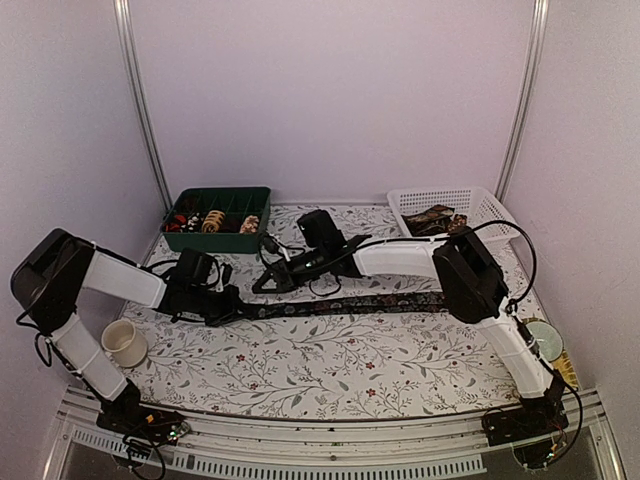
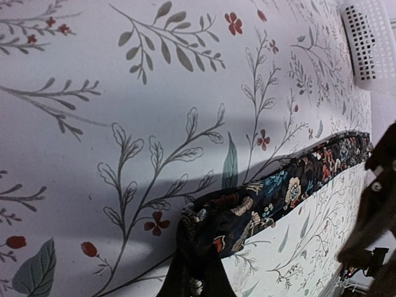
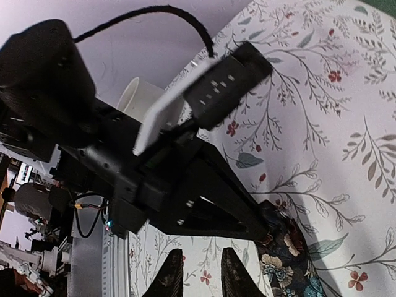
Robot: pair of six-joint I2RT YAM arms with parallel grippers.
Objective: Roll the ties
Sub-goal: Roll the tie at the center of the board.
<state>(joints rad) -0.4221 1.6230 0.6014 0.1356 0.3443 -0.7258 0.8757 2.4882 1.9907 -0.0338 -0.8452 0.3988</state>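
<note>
White tablecloth printed with grey sprigs and small red flowers (image 1: 330,360) covers the table, with pale lilac walls behind. Left gripper (image 1: 230,304) is pinched tight on 1 end of a long narrow dark necktie with a multicolour flower pattern (image 1: 350,303). The fabric bunches up right at the pinch in the left wrist view. From those fingers the necktie lies flat and straight across the cloth toward the right arm's side, its far end well apart from the pinch.

Right gripper (image 3: 199,279) hangs just beside the left gripper's tip and the held end. Its 2 black fingertips (image 3: 170,278) stand a narrow gap apart, cloth showing between them, nothing in the gap. They do not touch the necktie.

Farther out, behind the left gripper, is a dark green plastic compartment tray (image 1: 215,243) holding small coiled ties (image 1: 212,221). Behind and well right of the right gripper is a white plastic mesh basket (image 1: 487,203) with loose brown ties (image 1: 436,218) inside. On the near side of the left arm, a white cup (image 1: 124,343) stands upright.
</note>
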